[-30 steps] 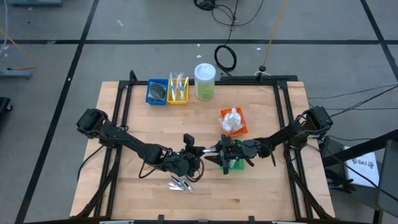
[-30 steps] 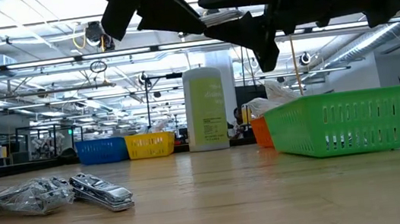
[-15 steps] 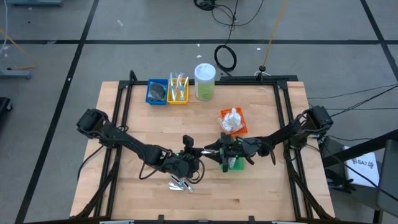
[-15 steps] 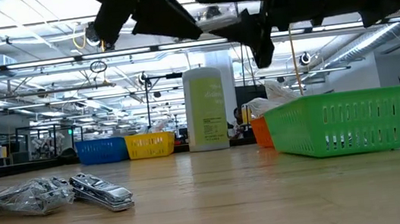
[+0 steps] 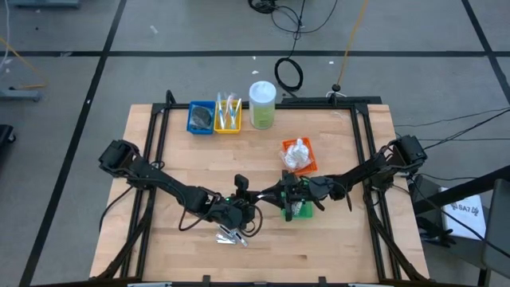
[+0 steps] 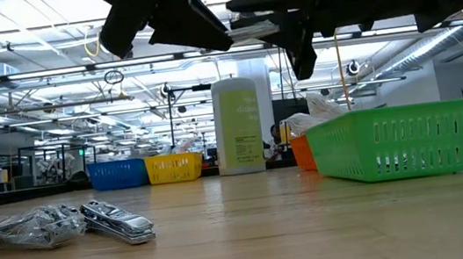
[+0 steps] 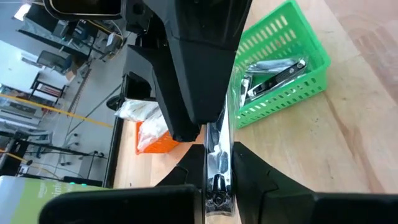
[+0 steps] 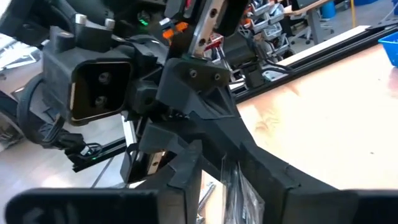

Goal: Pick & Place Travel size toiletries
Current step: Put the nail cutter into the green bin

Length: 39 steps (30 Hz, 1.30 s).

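— Held still since the earlier frame: right claw (image 5: 275,194), now nose to nose with left claw (image 5: 249,203) above mid-desk. Left arm dipped slightly toward the front edge.

— Holding what?

— Pinched in left claw: silvery clipper (image 7: 216,163) in clear wrap, lifted well off the desk (image 5: 335,247). Long axis pointed straight out along the fingers, toward right claw.

— And right claw?

— Spread, one finger either side of the wrap's far end (seen from its own wrist camera), not yet pressed onto it, by the look of things.

— Looks like a hand-over, then.

— Probably. Hinges on that one line: clipper end-on to right claw, so a grip across the narrow width, then release from the left.

— Destination?

— Likely green basket (image 6: 392,141), just behind right claw and far nearer the right arm. Already holds more than one clipper (image 7: 273,73).

— Anything left?

— Several more pieces (image 5: 231,235) lying on the desk just below left claw.
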Each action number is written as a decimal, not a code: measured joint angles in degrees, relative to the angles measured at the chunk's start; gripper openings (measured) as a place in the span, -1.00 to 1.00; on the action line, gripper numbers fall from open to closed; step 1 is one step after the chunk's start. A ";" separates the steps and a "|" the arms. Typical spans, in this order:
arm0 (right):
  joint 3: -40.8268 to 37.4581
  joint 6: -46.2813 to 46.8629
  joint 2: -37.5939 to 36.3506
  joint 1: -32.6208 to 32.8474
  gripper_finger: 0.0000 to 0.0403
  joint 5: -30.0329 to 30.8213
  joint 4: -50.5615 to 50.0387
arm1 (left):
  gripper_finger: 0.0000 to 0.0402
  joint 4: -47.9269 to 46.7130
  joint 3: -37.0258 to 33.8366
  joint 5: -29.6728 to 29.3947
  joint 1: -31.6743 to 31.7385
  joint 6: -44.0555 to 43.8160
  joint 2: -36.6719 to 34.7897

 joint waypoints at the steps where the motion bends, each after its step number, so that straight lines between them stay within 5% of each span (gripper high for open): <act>1: 0.00 0.04 0.00 -0.02 -0.53 0.00 -0.36 | -0.82 -0.05 0.00 -0.32 0.00 0.26 0.00; 39: -0.28 -0.05 0.19 0.11 -0.50 -0.66 -2.30 | -0.82 1.52 0.26 -8.07 -2.14 3.56 -0.90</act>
